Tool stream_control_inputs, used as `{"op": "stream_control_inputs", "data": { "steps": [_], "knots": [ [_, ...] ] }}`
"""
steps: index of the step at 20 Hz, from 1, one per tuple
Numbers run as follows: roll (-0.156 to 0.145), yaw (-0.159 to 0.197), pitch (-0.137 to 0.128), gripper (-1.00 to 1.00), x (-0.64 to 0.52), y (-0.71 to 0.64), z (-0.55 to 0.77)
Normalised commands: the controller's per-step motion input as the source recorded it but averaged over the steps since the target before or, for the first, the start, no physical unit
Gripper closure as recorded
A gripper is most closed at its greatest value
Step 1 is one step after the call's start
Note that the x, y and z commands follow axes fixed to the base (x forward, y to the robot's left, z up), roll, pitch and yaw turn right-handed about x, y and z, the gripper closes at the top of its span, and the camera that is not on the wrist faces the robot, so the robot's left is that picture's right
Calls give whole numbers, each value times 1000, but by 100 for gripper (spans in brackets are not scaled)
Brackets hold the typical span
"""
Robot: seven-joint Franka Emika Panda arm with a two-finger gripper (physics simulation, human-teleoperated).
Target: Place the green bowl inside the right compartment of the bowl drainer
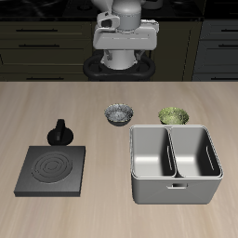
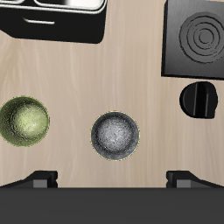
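The green bowl (image 1: 173, 115) sits on the desk (image 1: 102, 209) just behind the bowl drainer (image 1: 175, 165), far beneath spread, empty fingers (image 2: 42, 178).

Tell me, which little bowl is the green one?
The green bowl sits just behind the bowl drainer. The other small bowl beside it is grey-white, nearer the black knob.

No readable text anywhere.
Nothing written, printed, numbered or branded to be made out in either view.
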Motion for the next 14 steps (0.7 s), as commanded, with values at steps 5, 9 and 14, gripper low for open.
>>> {"op": "stream_control_inputs", "data": {
  "steps": [5, 9, 14],
  "knots": [
    [38, -4, 33, -100, 56, 696, -55],
    [25, 18, 25, -100, 73, 572, -59],
    [13, 38, 31, -100, 76, 561, -100]
  ]
}}
